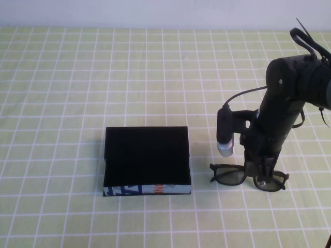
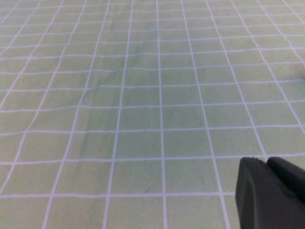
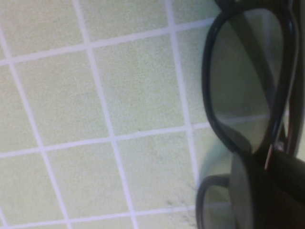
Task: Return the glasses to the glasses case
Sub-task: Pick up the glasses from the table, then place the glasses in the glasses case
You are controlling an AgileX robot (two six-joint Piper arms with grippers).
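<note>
The glasses [image 1: 227,175] are black and thick-framed and stand on the checked cloth at the right, lenses facing the front. My right gripper [image 1: 264,178] reaches straight down onto their bridge and looks shut on it. In the right wrist view the glasses [image 3: 248,71] fill the side and a dark finger [image 3: 286,186] lies against the frame by the bridge. The glasses case [image 1: 147,155] is a black box left of the glasses, with its patterned front side [image 1: 147,190] toward the front. My left gripper [image 2: 266,161] is shut and empty over bare cloth, out of the high view.
A green and white checked cloth [image 1: 62,103] covers the table. A narrow strip of cloth separates the case from the glasses. The right arm [image 1: 289,88] rises at the far right.
</note>
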